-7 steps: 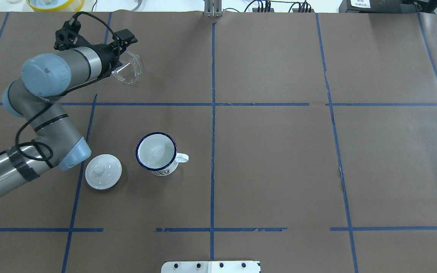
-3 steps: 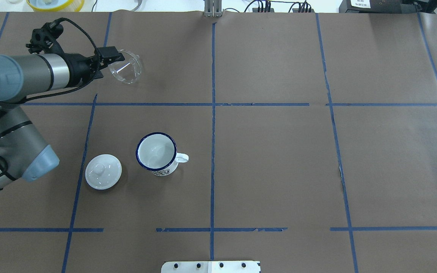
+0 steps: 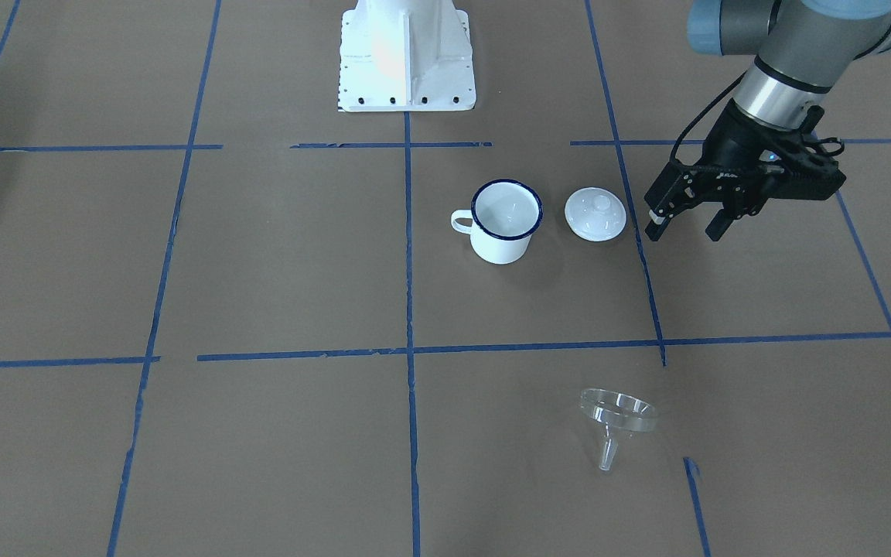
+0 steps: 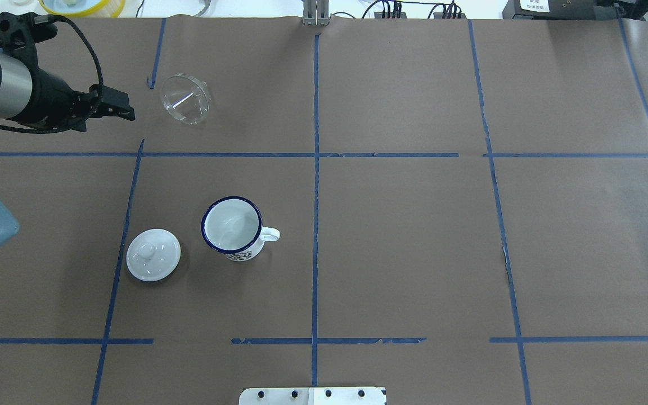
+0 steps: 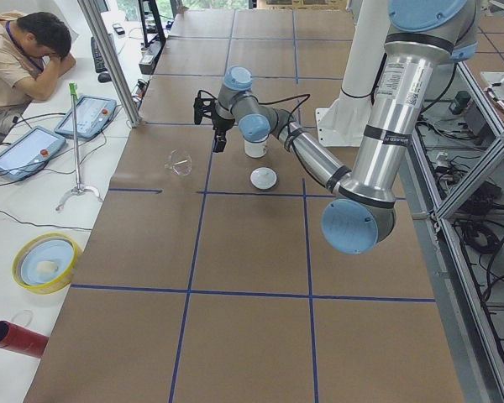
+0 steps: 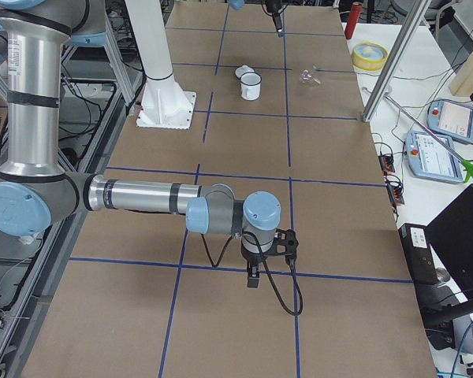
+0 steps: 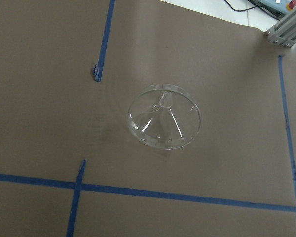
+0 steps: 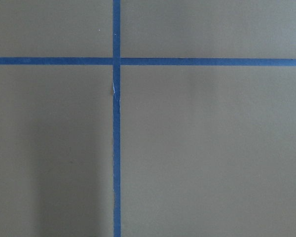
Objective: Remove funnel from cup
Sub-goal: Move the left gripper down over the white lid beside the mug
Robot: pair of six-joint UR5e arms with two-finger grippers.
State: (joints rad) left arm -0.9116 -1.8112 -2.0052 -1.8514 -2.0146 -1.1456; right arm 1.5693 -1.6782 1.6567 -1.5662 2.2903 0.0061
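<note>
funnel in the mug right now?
No, the funnel lies well apart from the cup, whose inside shows only bare white.

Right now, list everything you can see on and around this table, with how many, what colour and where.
table: one, brown paper with a blue tape grid
funnel: one, clear, lying on the paper at the far left, apart from everything
cup: one, white with a dark blue rim, upright left of centre, nothing in it
lid: one, white with a knob, beside the cup on the robot's left, not touching
dish: one, yellow-rimmed, on the white bench past the table
cylinder: one, red, on that bench
person: one, beige shirt, seated at the bench
left arm: one, grey and blue, jaws open and empty, left of the funnel
right arm: one, well above bare paper, jaws unclear
</note>
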